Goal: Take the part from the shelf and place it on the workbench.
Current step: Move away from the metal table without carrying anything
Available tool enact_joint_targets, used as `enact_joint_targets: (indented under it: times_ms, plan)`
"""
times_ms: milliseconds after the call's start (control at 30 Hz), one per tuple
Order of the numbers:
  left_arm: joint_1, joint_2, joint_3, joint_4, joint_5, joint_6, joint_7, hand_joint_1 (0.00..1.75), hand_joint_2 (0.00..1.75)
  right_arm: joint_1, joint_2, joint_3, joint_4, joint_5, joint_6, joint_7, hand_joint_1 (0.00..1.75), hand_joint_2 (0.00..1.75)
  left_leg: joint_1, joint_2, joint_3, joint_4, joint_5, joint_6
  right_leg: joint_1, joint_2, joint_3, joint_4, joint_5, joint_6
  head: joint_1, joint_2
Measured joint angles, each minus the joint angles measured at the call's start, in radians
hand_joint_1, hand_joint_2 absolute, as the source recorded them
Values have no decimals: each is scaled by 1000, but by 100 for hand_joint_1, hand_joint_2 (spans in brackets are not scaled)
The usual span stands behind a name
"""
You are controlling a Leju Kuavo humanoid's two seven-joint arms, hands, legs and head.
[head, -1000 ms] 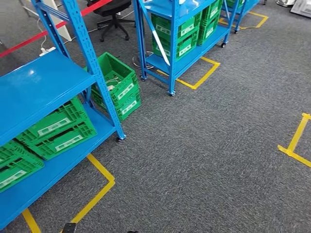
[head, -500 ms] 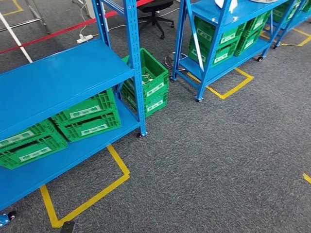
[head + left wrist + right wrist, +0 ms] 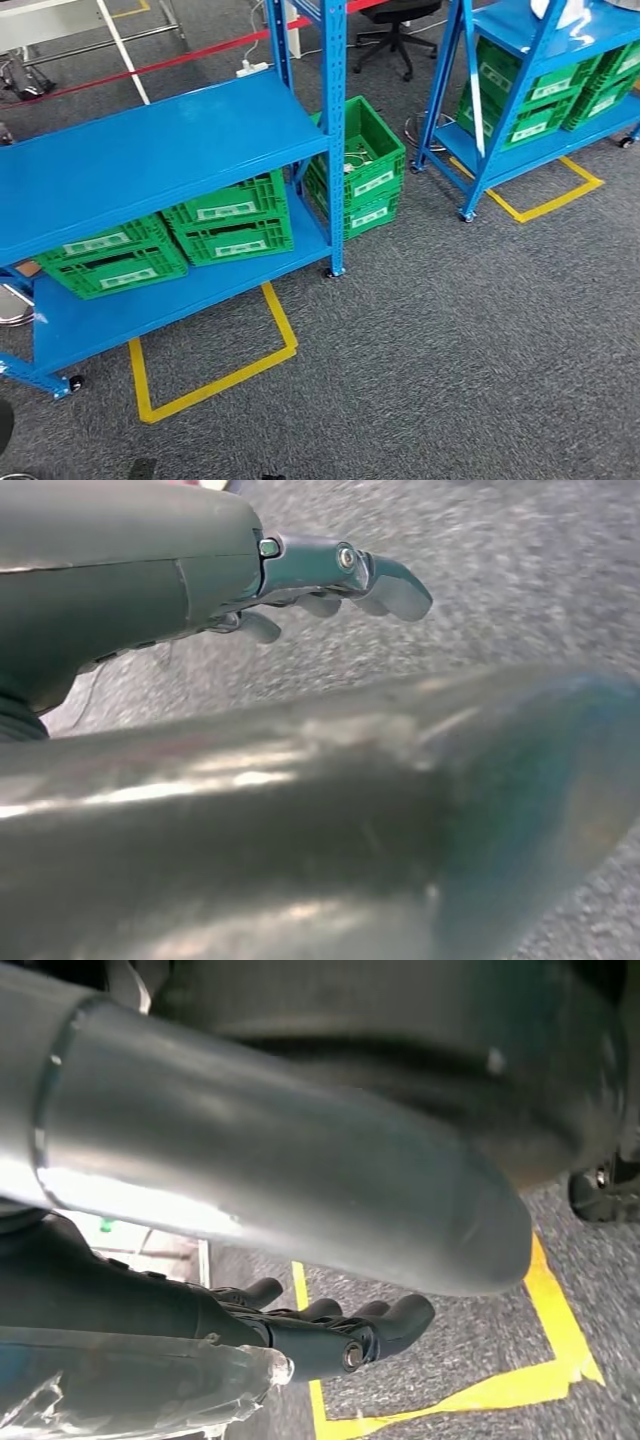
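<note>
both hands (image 3: 332, 575) (image 3: 332, 1335) empty, fingers extended

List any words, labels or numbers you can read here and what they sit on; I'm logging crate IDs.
No text here is readable.
White labels on the green crates under the near blue shelf: too small and blurred.
Labels on the green crate on the floor: blurred.
Labels on the crates in the far shelf: blurred.
Yellow floor tape: no writing.

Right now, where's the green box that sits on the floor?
In the head view, the green box sits on the floor between the two shelves, just right of the near shelf.
</note>
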Motion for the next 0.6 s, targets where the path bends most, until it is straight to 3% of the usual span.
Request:
enact_joint_targets:
  times_ms: [33,100,167,233,267,333,400,433,467,500,533,600]
  plan:
    - [2,0,1,0,0,0,0,0,0,-1,0,0,0,0,0,0,0,0,0,6,28,-48,29,2,0,-13,1,0,-1,1,0,0]
    - [1,0,3,0,0,0,0,0,0,-3,0,0,0,0,1,0,0,0,-6,49,106,-187,85,9,4,-37,5,2,-5,7,-1,0]
    - [-3,0,6,0,0,0,0,0,0,-3,0,0,0,0,1,0,0,0,-13,78,146,-264,100,20,9,-58,5,2,-11,17,-2,0]
    - [-3,0,8,0,0,0,0,0,0,-7,0,0,0,-1,2,1,0,0,-14,61,145,-272,98,30,11,-80,13,-3,-14,27,-1,0]
    - [0,-1,9,0,0,0,0,0,0,-9,0,0,0,-2,2,2,0,0,-12,49,146,-275,100,36,10,-77,17,-1,-19,33,-1,0]
    - [2,0,11,0,0,1,0,0,0,-12,0,0,0,-2,2,3,0,0,-6,28,146,-279,107,49,6,-27,-2,54,-56,44,4,0]
    - [0,0,12,0,0,2,0,0,0,-10,0,0,0,-3,2,2,0,0,-4,4,142,-279,110,56,2,32,-65,188,-122,51,9,0]
    - [0,0,13,0,0,2,0,0,0,-9,0,0,0,-4,2,1,0,0,-5,-9,140,-279,111,58,1,41,-97,251,-145,52,10,0]
    - [0,-1,13,0,0,2,0,0,0,-8,0,0,0,-4,2,1,0,0,-5,-23,139,-278,112,58,1,45,-118,288,-150,53,10,0]
    - [1,-1,14,0,0,2,0,0,0,-7,0,0,0,-4,2,2,0,0,-4,-37,139,-278,112,57,0,47,-121,285,-134,54,10,0]
    - [2,-1,14,0,0,1,0,0,0,-7,0,0,0,-4,2,3,0,0,-3,-53,140,-277,113,55,-1,51,-105,240,-101,53,10,0]
    - [2,-2,15,0,0,1,0,0,0,-7,-1,0,0,-5,1,4,0,0,-2,-82,139,-275,114,47,-8,90,-43,97,-29,54,10,0]
